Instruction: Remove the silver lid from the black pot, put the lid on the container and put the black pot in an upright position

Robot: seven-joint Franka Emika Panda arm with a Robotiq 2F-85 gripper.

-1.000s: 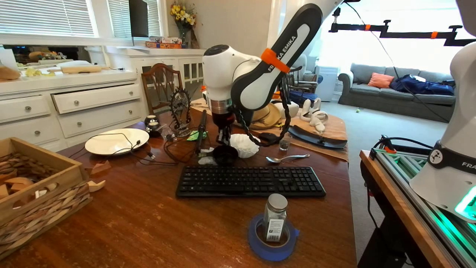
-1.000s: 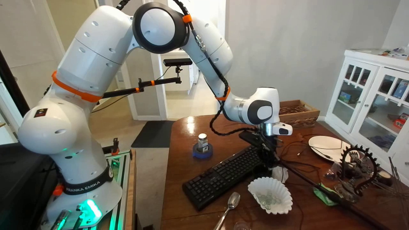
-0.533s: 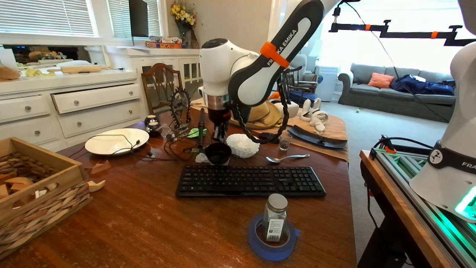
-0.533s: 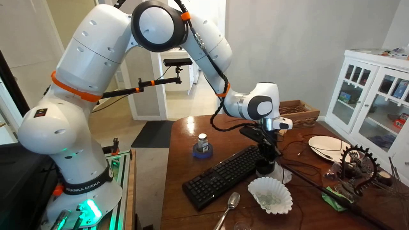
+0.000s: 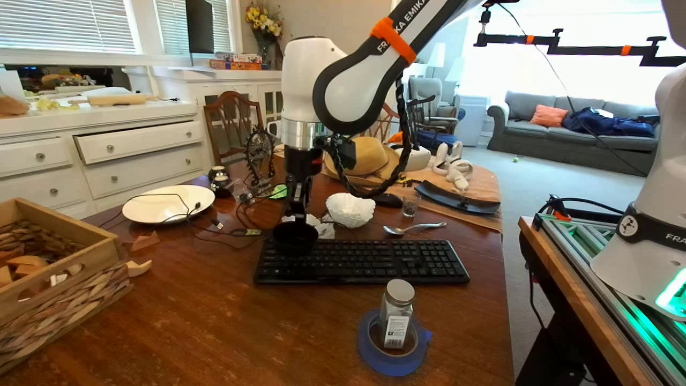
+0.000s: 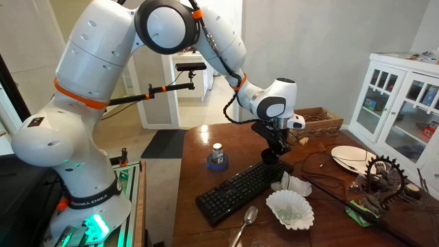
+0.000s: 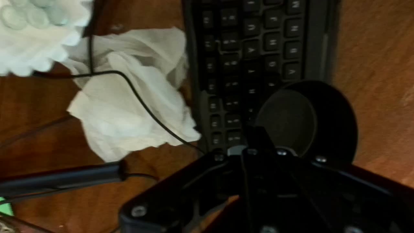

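One black pot [image 7: 309, 119], one keyboard [image 5: 370, 261], one silver-capped glass jar [image 5: 396, 316] and one roll of blue tape [image 5: 394, 365] are on view, along with one fluted white bowl [image 5: 351, 214], one metal spoon [image 5: 395, 230], one white plate [image 5: 155, 209] and one small glass [image 5: 410, 206]. There is also one wicker basket [image 5: 91, 292], one grey sofa [image 5: 579, 142] and one orange cushion [image 5: 548, 116].

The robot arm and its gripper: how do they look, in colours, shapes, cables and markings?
The arm is white and rounded, with black-trimmed joints, orange bands, a silver collar and a braided black cable. White FRANKA EMIKA lettering marks a black base band, near a green light. The gripper is black, with silvery screws.
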